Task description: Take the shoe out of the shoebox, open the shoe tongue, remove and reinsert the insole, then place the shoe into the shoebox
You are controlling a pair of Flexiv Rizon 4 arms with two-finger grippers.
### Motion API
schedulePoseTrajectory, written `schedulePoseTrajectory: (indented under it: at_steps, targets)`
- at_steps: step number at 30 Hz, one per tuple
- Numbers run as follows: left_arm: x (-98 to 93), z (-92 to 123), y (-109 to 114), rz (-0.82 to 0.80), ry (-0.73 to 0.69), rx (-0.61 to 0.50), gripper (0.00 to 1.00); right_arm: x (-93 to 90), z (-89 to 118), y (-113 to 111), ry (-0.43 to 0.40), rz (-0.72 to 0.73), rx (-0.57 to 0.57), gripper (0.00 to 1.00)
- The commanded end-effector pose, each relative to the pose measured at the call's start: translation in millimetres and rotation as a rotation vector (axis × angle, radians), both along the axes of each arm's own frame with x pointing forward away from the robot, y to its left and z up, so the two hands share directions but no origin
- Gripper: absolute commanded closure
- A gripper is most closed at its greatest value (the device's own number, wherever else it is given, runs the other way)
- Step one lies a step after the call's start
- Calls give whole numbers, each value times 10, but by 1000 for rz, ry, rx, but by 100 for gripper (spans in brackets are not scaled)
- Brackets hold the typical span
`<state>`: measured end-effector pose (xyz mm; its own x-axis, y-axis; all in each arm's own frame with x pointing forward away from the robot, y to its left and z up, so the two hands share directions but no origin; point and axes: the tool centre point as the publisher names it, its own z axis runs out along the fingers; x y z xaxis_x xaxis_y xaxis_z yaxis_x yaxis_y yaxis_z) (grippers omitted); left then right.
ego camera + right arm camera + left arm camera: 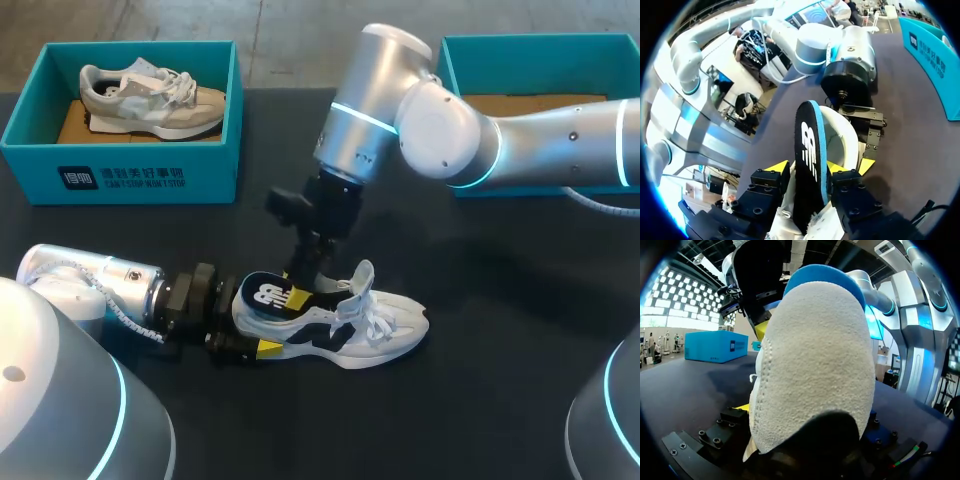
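A white and black shoe (375,325) stands on its sole on the dark table, toe to the right. My left gripper (252,318) is shut on its heel (815,365), one finger on each side. From above, my right gripper (305,285) reaches into the shoe's opening. In the right wrist view this gripper (807,167) has its yellow tips on either side of the black insole (809,150), which has a blue edge. The insole (272,295) stands partly out of the shoe at the heel. The laces hang loose and the tongue is raised.
A teal shoebox (120,175) at the back left holds a grey shoe (150,100). A second teal shoebox (530,50) at the back right shows only brown cardboard inside, with my right arm across its front.
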<state>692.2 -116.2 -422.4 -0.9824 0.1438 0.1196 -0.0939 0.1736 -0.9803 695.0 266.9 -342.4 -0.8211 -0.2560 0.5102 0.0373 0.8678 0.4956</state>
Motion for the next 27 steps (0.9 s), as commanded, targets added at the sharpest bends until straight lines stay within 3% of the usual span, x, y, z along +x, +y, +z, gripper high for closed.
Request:
schedulePoseTrajectory:
  at_steps: [1,27]
  targets:
    - [14,-20,12,1,0,0,100,-31,0,-8,-5,-6,5,58]
    - [14,-20,12,1,0,0,100,3,33,151,-19,-15,10,72]
